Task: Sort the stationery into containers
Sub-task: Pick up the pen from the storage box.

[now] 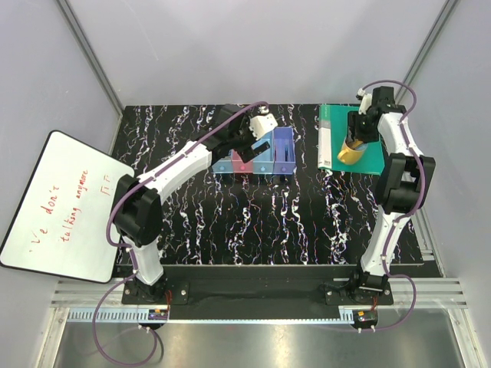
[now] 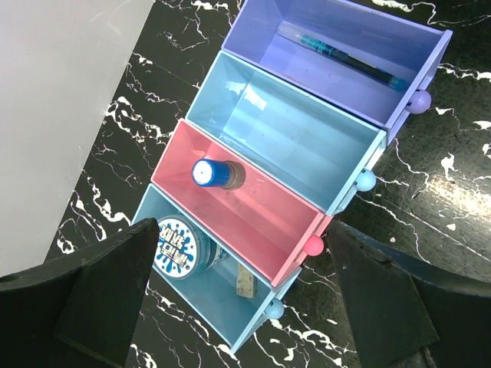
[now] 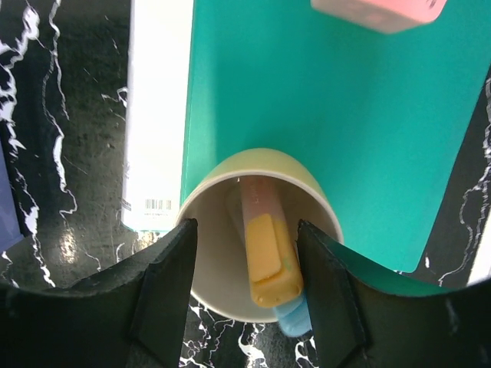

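The containers (image 1: pixel 257 157) stand in a row under my left gripper (image 2: pixel 242 230), which hangs open above them. The purple bin (image 2: pixel 418 69) holds a teal pen (image 2: pixel 345 61). Beside it, the blue bin (image 2: pixel 291 130) shows only its bare floor. A blue cylinder with a pale top (image 2: pixel 209 174) stands in the pink bin (image 2: pixel 268 218). The light blue bin (image 2: pixel 207 303) holds a round blue disc (image 2: pixel 175 248) and a small pale piece (image 2: pixel 245 284). My right gripper (image 3: pixel 245 230) is open over the yellow mug (image 3: pixel 222 268). An orange-yellow stick (image 3: pixel 270 257) lies between its fingers, with a blue item (image 3: pixel 295 318) under it.
The mug (image 1: pixel 351 153) stands on a green book (image 3: pixel 345 115) at the back right. A pink cube (image 3: pixel 376 9) sits on the book beyond the mug. A whiteboard (image 1: pixel 57 203) leans off the table's left edge.
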`<control>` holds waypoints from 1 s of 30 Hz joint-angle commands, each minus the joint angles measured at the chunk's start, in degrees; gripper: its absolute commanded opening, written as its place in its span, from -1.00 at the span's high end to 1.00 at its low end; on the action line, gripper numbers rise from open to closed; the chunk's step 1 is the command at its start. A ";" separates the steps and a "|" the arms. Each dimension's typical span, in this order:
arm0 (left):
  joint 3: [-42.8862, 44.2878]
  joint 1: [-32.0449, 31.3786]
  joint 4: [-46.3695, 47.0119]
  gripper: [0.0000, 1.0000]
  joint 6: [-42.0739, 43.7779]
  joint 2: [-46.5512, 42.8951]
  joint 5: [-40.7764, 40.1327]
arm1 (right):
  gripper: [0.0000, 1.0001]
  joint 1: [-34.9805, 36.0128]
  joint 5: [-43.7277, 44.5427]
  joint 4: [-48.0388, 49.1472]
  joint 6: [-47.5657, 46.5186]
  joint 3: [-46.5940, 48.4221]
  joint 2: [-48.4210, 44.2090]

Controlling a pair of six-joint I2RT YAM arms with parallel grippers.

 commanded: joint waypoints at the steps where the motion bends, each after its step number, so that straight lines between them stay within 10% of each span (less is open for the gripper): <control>1: 1.23 0.65 0.72 -0.98 1.05 -3.06 -0.03 | -0.24 0.01 1.17 0.06 -0.68 -1.70 -2.62; 30: 2.11 1.00 0.46 -0.98 0.34 -3.85 1.11 | 0.88 0.45 3.19 -1.69 -1.83 1.81 -5.96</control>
